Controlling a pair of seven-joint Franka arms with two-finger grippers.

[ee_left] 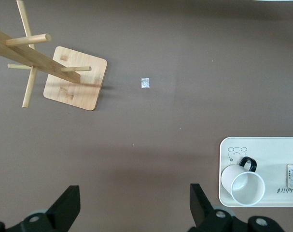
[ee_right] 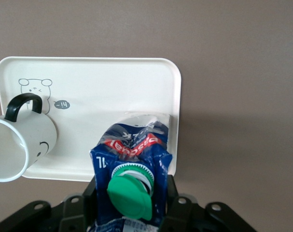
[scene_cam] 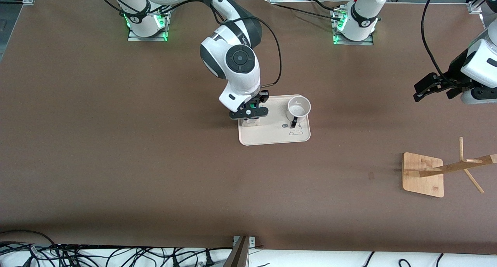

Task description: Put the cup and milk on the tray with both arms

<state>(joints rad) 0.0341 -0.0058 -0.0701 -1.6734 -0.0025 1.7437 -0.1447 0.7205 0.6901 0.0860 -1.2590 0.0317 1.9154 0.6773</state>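
Brown table (scene_cam: 116, 162), you see the tray (scene_cam: 271, 136) mid-table with the cup (scene_cam: 298, 107) upright on it toward the left arm's end, handle facing the front camera. Milk (ee_right: 132, 169) stands on the tray's edge toward the right arm's end. Your right gripper (scene_cam: 250, 115) sits around the milk, fingers (ee_right: 173, 205) flanking the carton; you can't tell if they still pinch it. Your left gripper (scene_cam: 435, 88) waits in the air over bare table at the left arm's end, fingers (ee_left: 199, 205) spread wide, nothing held. Wooden rack (scene_cam: 425, 173) stands nearer the front camera at that same end.
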